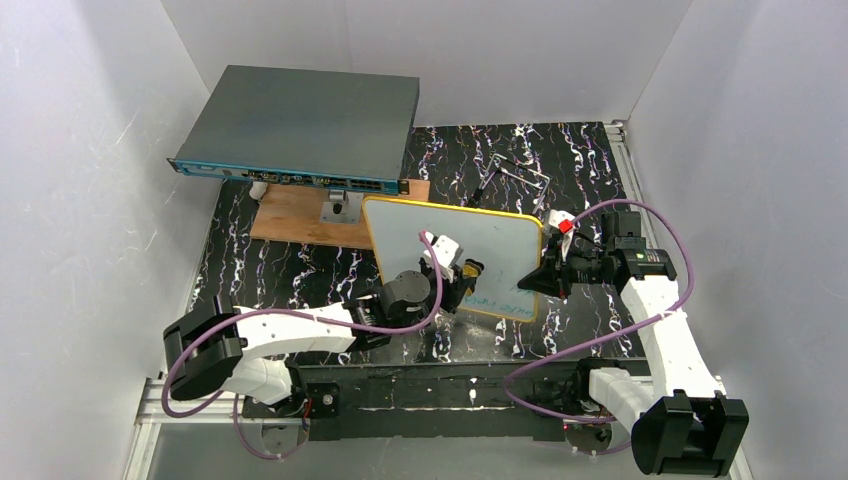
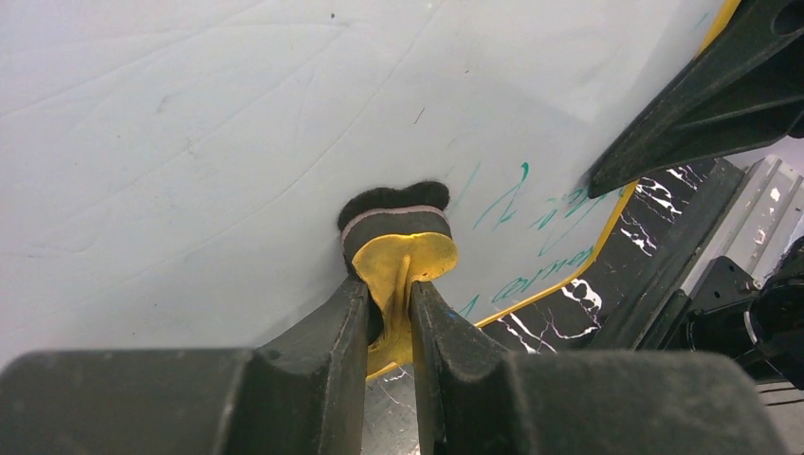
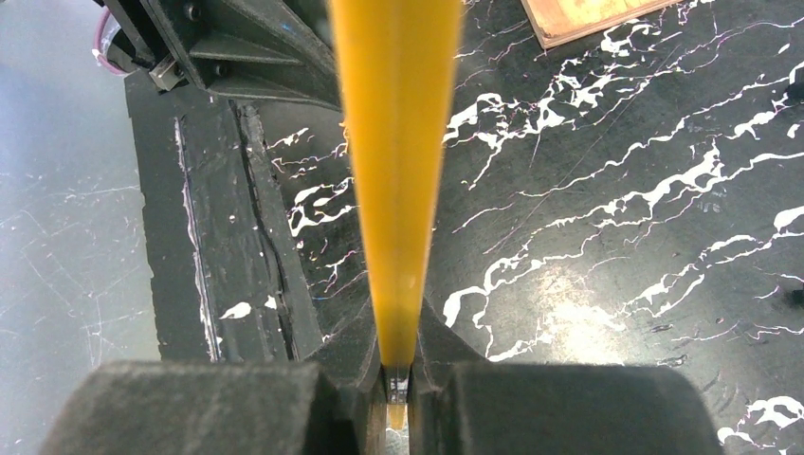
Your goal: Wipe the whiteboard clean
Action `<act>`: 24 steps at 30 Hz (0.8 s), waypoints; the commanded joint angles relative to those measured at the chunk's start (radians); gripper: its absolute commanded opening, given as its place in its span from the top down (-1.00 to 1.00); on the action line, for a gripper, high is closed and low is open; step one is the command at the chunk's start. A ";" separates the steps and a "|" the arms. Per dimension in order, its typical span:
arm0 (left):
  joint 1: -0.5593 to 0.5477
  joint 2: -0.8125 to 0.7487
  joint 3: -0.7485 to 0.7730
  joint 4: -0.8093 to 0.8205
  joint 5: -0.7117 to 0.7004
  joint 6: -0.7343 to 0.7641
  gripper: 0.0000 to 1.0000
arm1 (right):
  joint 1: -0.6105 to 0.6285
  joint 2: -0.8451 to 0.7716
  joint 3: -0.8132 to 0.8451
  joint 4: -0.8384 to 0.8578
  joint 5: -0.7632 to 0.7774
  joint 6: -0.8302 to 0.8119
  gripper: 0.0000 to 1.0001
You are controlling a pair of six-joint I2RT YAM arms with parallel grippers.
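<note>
The whiteboard (image 1: 450, 240), white with a thin yellow-orange frame, is held tilted above the table. My right gripper (image 1: 545, 278) is shut on its right edge; in the right wrist view the yellow frame (image 3: 393, 142) runs edge-on out of the shut gripper (image 3: 398, 355). My left gripper (image 1: 462, 280) is over the board's lower middle. It is shut (image 2: 391, 294) on a yellow eraser (image 2: 398, 246) whose black felt face presses against the board surface (image 2: 237, 142). Green handwriting (image 2: 531, 204) shows along the board's lower part, to the right of the eraser.
A large dark-grey flat box (image 1: 300, 125) rests at the back left, partly over a brown wooden board (image 1: 300, 220). A bent metal wire piece (image 1: 520, 172) lies behind the whiteboard. Black marbled matting (image 1: 600, 170) covers the table, with white walls on three sides.
</note>
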 commanded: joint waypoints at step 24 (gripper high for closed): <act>-0.061 0.208 0.196 -0.047 0.108 0.071 1.00 | 0.017 0.000 -0.010 -0.106 0.076 -0.015 0.97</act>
